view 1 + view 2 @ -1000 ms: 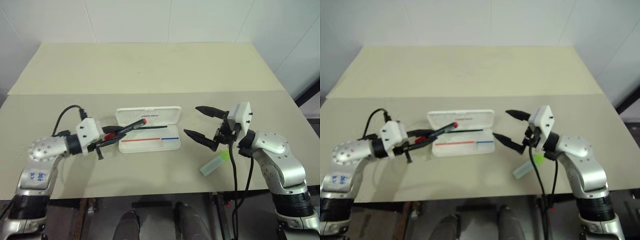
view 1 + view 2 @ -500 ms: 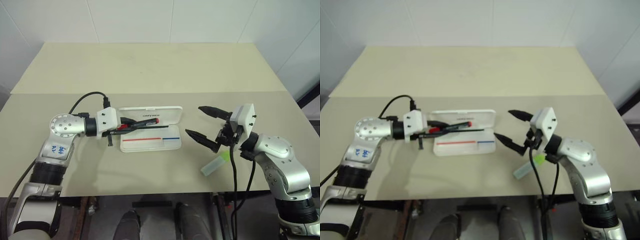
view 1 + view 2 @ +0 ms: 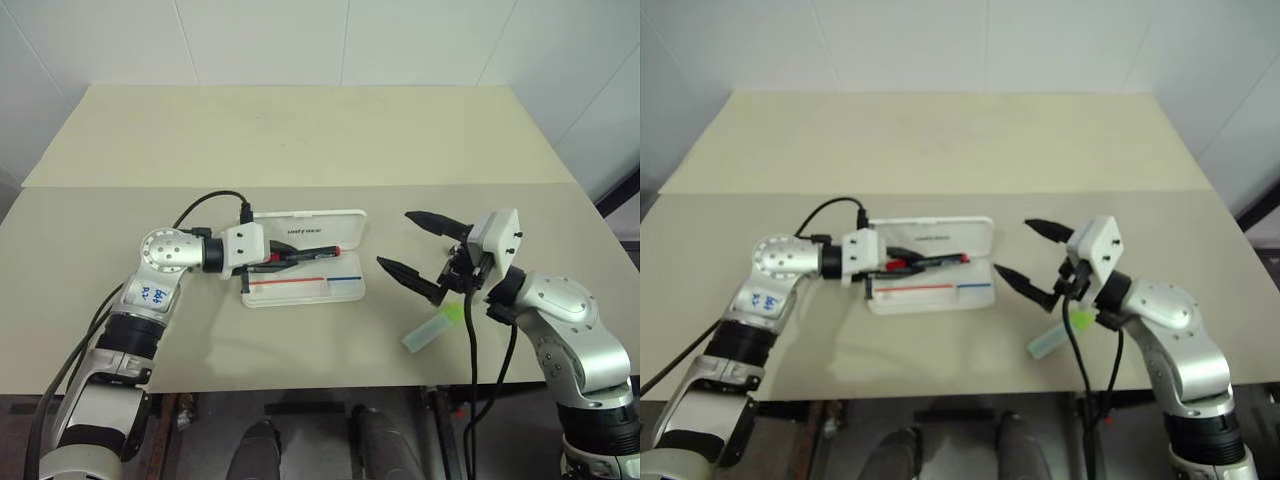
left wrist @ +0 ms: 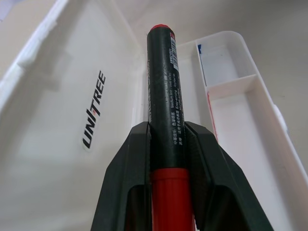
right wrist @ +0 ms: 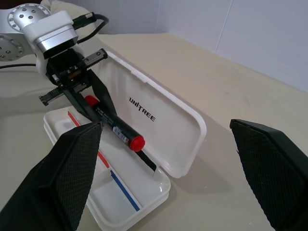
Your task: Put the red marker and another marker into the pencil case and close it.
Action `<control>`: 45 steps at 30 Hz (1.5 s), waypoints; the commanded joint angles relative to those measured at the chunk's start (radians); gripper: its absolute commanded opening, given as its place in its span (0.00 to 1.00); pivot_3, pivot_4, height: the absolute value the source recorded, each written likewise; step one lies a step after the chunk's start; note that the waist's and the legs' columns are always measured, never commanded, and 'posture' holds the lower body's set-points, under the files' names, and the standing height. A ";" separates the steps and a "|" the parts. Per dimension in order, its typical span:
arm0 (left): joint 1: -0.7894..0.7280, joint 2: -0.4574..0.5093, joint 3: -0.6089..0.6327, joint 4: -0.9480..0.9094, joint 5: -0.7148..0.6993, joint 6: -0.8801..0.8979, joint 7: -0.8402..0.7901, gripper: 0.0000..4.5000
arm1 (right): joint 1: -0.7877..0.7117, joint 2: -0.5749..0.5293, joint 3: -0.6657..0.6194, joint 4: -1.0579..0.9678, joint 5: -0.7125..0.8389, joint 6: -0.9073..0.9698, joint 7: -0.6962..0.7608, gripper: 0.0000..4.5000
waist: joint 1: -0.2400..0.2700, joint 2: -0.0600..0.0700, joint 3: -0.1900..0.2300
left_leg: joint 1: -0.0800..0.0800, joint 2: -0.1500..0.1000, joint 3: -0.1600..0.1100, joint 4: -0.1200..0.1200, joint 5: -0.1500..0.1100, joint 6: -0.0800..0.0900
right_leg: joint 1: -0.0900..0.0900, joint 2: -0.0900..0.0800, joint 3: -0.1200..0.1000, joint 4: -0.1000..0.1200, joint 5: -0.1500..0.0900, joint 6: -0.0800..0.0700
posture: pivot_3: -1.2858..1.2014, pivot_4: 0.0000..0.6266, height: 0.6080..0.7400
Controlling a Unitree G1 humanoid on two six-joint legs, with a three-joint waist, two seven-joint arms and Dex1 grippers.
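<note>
The pencil case lies open on the table, its lid folded back and showing a dark logo. My left gripper is shut on the red marker, holding it low over the case, near the hinge, with its far end pointing right. In the left wrist view both fingers clamp the black barrel of the red marker. Whether the marker touches the case I cannot tell. My right gripper hangs open just right of the case. The other marker, pale with a lime-green cap, lies on the table below it.
The case's tray has dividers and thin red and blue stripes. A seam joins the near table to a second table behind. Cables trail from both wrists. The table's front edge runs close below the green-capped marker.
My left gripper has carried the red marker to the right and lower, from the case's left end to over its middle, and the marker lies flatter. The right gripper has stayed put.
</note>
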 commanded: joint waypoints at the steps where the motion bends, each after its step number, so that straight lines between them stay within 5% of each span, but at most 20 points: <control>1: -0.003 -0.007 -0.023 -0.008 0.025 -0.049 -0.006 0.13 | 0.003 -0.015 -0.035 -0.045 0.016 -0.001 -0.008 1.00 | 0.005 0.000 0.000 | 0.000 0.000 0.000 0.000 0.000 0.000 | 0.000 0.000 0.000 0.000 0.000 0.000 | 0.52 0.24 1.00; 16: -0.036 -0.022 -0.035 0.083 0.089 -0.063 0.058 0.13 | 0.007 -0.014 -0.038 -0.050 0.017 0.000 -0.015 1.00 | 0.007 0.000 0.000 | 0.000 0.000 0.000 0.000 0.000 0.000 | 0.000 0.000 0.000 0.000 0.000 0.000 | 0.52 0.24 1.00; 25: -0.033 -0.037 -0.029 0.045 0.063 -0.052 0.050 0.78 | 0.004 -0.010 -0.032 -0.047 0.017 -0.002 -0.020 1.00 | 0.008 0.000 0.000 | 0.000 0.000 0.000 0.000 0.000 0.000 | 0.000 0.000 0.000 0.000 0.000 0.000 | 0.52 0.24 1.00; 37: 0.104 0.007 0.036 -0.210 -0.127 0.143 -0.061 0.78 | -0.002 -0.002 -0.021 -0.034 0.017 -0.006 -0.015 1.00 | 0.006 0.000 0.000 | 0.000 0.000 0.000 0.001 0.000 0.000 | 0.000 0.000 0.000 0.001 0.000 0.000 | 0.52 0.24 1.00; 41: 0.183 0.037 0.084 -0.384 -0.258 0.244 -0.097 0.98 | 0.013 -0.036 -0.043 -0.047 0.040 0.024 0.007 1.00 | 0.004 0.000 0.000 | 0.000 0.000 0.000 0.000 0.000 0.000 | 0.000 0.000 0.000 0.001 0.000 -0.001 | 0.52 0.24 1.00; 45: 0.235 0.062 0.151 -0.539 -0.354 0.359 -0.059 0.99 | 0.066 -0.118 -0.127 -0.067 0.101 0.081 0.040 1.00 | 0.010 0.000 0.000 | 0.000 0.000 -0.001 0.000 0.000 0.000 | 0.000 0.000 0.000 0.001 0.000 -0.001 | 0.52 0.24 1.00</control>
